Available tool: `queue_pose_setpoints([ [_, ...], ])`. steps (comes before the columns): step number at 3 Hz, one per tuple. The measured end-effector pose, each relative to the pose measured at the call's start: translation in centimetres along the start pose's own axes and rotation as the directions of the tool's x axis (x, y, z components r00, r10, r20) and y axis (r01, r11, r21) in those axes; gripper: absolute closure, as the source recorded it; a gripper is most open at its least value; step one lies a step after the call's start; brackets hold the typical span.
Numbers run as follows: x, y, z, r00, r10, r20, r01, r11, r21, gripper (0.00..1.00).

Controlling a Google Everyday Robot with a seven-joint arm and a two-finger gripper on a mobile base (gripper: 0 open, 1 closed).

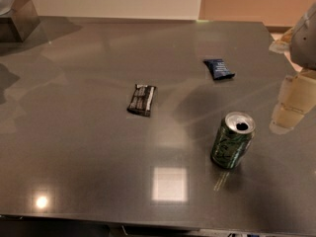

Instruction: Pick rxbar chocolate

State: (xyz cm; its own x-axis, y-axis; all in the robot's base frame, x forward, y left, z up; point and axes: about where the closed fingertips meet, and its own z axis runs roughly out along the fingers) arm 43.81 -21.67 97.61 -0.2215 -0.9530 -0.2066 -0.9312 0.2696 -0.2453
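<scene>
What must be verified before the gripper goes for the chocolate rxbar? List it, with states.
1. rxbar chocolate in view, flat on the table: ok.
2. Told apart from the dark blue wrapper, which lies well apart: ok.
3. Nothing touching the bar: ok.
4. Gripper above the bar: not ok, it is at the right edge.
5. Green can, upright, out of the gripper's path: cannot tell.

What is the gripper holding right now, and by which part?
Nothing visible: the gripper is at the right edge, apart from the rxbar chocolate, which lies untouched on the table.
</scene>
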Motion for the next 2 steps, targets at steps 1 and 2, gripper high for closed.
queue_pose_setpoints([
  [1, 0.0, 0.0, 0.0, 1.0, 0.0, 0.0, 0.0, 1.0, 0.0, 0.0],
  [2, -1.7, -1.2, 0.2, 0.998, -0.044, 0.037, 0.045, 0.9989, -0.011, 0.0],
])
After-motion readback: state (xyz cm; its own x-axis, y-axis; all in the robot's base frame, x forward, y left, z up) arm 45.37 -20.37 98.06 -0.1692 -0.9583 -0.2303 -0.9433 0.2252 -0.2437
